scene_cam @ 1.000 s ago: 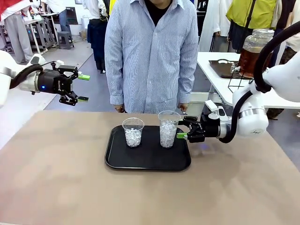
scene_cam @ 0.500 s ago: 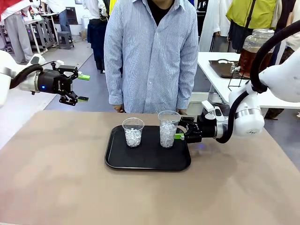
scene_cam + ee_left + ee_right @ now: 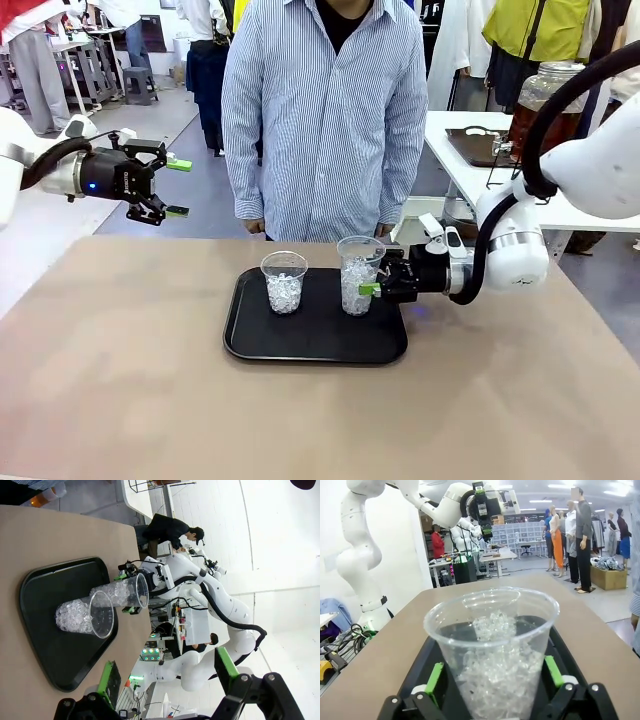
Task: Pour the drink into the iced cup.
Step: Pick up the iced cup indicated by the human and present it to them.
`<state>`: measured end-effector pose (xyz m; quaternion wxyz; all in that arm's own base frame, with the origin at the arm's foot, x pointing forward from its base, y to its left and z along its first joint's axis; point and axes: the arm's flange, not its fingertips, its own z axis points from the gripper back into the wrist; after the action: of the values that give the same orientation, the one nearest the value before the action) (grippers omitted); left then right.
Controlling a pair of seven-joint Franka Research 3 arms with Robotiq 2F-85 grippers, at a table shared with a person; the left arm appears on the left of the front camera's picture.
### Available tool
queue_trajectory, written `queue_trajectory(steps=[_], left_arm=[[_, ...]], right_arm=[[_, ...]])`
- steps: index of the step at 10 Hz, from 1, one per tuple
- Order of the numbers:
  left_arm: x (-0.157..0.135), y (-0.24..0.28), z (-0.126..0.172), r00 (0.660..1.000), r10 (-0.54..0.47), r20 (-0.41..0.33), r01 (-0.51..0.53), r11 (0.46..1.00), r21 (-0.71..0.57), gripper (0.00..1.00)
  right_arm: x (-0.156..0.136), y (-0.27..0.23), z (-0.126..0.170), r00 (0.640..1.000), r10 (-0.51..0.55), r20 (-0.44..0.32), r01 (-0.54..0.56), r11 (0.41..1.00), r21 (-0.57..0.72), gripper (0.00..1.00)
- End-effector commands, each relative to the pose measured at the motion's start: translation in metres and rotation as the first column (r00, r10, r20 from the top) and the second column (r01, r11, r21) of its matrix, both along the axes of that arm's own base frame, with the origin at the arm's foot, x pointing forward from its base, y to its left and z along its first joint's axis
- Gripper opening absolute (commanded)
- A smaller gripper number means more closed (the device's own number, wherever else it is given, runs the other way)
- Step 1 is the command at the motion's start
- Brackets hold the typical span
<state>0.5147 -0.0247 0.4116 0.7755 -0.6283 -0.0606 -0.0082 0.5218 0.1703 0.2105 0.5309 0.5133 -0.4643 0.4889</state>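
**Front view.** The right gripper lies low and level over the black tray. Its jaws are wide apart and it grasps nothing yet. One green pad is on the near side of the taller iced cup and the other finger is behind it. I cannot tell if a pad touches the wall. The shorter iced cup stands beyond the fingertips, apart from them. The drink, amber in a big jar on the side table, is well behind this gripper's wrist. The left gripper hangs in the air, released and empty, far from the tray.

**Left wrist view.** Beyond the spread fingers of the left gripper, both cups stand ahead on the tray.

**Right wrist view.** The taller iced cup sits between the two pads, well centred, and they stand at its lower half.

I judge that the step is to take this cup. The plastic looks thin, so the jaws should close slowly and stop when the wall begins to yield. After that the cup should go straight up and stay upright, so no ice falls out.
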Motion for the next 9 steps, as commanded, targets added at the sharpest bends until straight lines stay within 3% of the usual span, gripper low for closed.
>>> queue_trajectory(steps=[1, 4, 6, 7, 9], left_arm=[[-0.0008, -0.0005, 0.0012, 1.0, 0.005, 0.003, -0.005, 1.0, 0.001, 1.0], [-0.0008, -0.0005, 0.0012, 1.0, 0.005, 0.003, -0.005, 1.0, 0.001, 1.0], [-0.0008, -0.0005, 0.0012, 1.0, 0.005, 0.003, -0.005, 1.0, 0.001, 1.0], [-0.0008, -0.0005, 0.0012, 1.0, 0.005, 0.003, -0.005, 1.0, 0.001, 1.0], [-0.0008, -0.0005, 0.0012, 1.0, 0.005, 0.003, -0.005, 1.0, 0.001, 1.0]], right_arm=[[0.0073, 0.0135, -0.0003, 1.0, -0.027, -0.01, 0.027, 1.0, -0.008, 1.0], [0.0059, 0.018, -0.0018, 1.0, -0.014, -0.018, 0.013, 1.0, -0.02, 1.0], [0.005, 0.0155, -0.001, 0.999, -0.011, -0.044, 0.01, 1.0, -0.014, 0.64], [0.0048, 0.0137, 0.0004, 1.0, -0.008, -0.017, 0.008, 1.0, 0.002, 0.45], [0.005, 0.0126, -0.0001, 1.0, -0.009, -0.023, 0.009, 1.0, 0.001, 0.45]])
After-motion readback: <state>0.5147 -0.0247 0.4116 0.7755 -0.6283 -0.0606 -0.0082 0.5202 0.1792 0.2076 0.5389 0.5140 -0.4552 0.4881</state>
